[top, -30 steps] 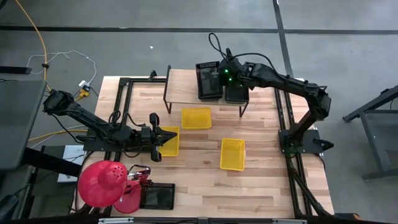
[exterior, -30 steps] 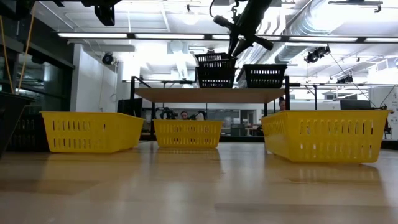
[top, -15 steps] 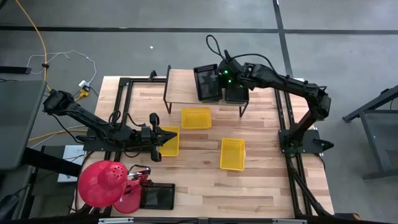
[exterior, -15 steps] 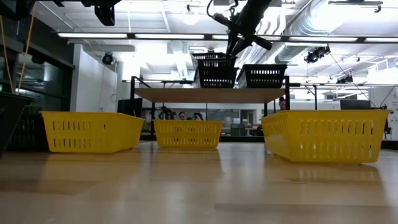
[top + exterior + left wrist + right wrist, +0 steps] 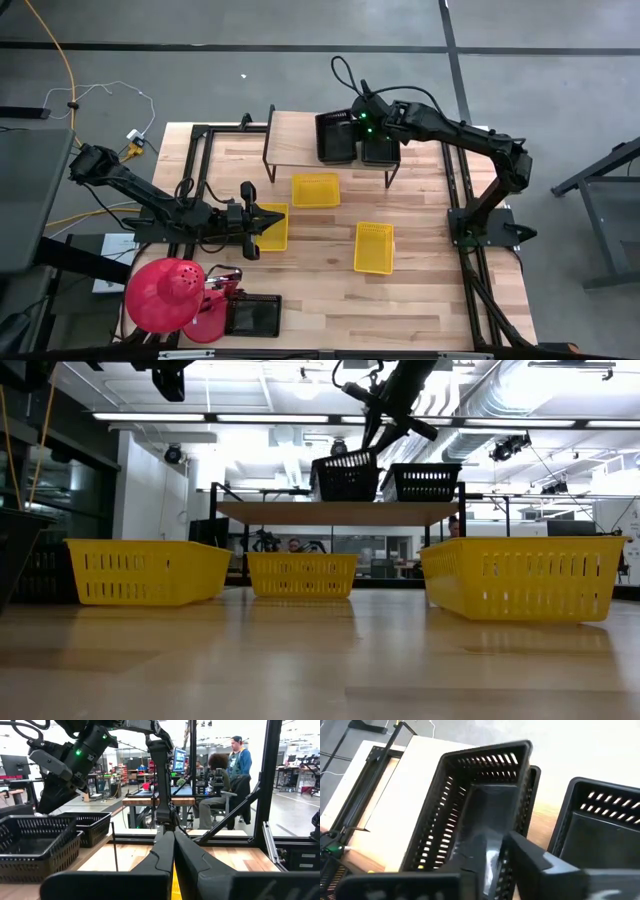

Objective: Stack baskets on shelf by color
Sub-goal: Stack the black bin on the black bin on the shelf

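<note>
One black slotted plastic basket (image 5: 336, 137), pinched shut by the right hand (image 5: 358, 118), tilts to nest into its black twin on the wood-topped shelf (image 5: 295, 135).

Black baskets (image 5: 337, 138) stacked on the wood shelf (image 5: 295, 136), top one tilted; another black one (image 5: 380, 151) beside. Three yellow baskets (image 5: 315, 189) below, apart.

red lamp (image 5: 160, 293) (near table edge) | yellow cable (image 5: 62, 55) on floor | two people (image 5: 230, 767) behind
</note>
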Controlling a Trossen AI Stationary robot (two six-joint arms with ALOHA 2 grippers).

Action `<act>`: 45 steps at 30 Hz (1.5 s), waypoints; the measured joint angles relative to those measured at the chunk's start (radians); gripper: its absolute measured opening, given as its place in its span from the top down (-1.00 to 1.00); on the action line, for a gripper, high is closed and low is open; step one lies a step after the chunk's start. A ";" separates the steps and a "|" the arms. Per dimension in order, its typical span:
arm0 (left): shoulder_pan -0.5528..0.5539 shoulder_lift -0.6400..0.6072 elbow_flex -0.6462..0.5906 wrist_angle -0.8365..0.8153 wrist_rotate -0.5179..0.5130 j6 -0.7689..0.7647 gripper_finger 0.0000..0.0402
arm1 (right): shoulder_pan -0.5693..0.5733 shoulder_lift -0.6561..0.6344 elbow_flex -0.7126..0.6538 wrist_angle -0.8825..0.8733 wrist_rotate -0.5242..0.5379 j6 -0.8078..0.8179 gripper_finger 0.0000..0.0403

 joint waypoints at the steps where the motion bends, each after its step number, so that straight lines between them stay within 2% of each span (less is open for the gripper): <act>1: 0.000 0.000 0.000 0.000 0.000 0.000 1.00 | 0.000 0.000 0.000 0.000 0.000 0.000 0.54; 8: 0.000 0.000 0.000 0.000 0.000 0.001 1.00 | -0.001 -0.001 0.000 0.000 -0.002 -0.074 0.21; 12: 0.000 0.000 0.000 0.000 0.000 0.001 1.00 | -0.007 -0.015 0.000 -0.024 -0.054 -0.177 0.17; 15: 0.000 0.000 0.000 -0.003 0.000 0.002 1.00 | 0.008 -0.044 0.000 -0.071 -0.042 -0.246 0.20; 20: 0.000 0.000 0.000 -0.008 0.000 0.003 1.00 | 0.089 -0.114 0.000 -0.178 0.054 -0.325 0.37; 27: 0.000 0.000 0.000 -0.010 0.000 -0.020 1.00 | 0.263 -0.139 -0.006 -0.292 0.186 -0.333 0.91; 29: 0.000 0.000 0.000 -0.016 0.000 -0.023 1.00 | 0.314 -0.144 -0.039 -0.283 0.213 -0.333 0.96; 33: 0.000 0.000 0.000 -0.039 0.000 -0.023 1.00 | 0.394 -0.193 -0.177 -0.260 0.232 -0.318 0.92; 38: 0.000 0.000 0.000 -0.038 0.000 -0.022 1.00 | 0.487 -0.343 -0.446 -0.129 0.227 -0.250 0.98; 42: 0.000 -0.012 0.000 -0.047 -0.001 0.000 1.00 | 0.576 -0.518 -0.680 0.103 0.243 -0.239 0.99; 45: 0.000 -0.026 0.000 -0.079 -0.002 0.000 1.00 | 0.642 -0.648 -0.857 0.402 0.263 -0.340 0.99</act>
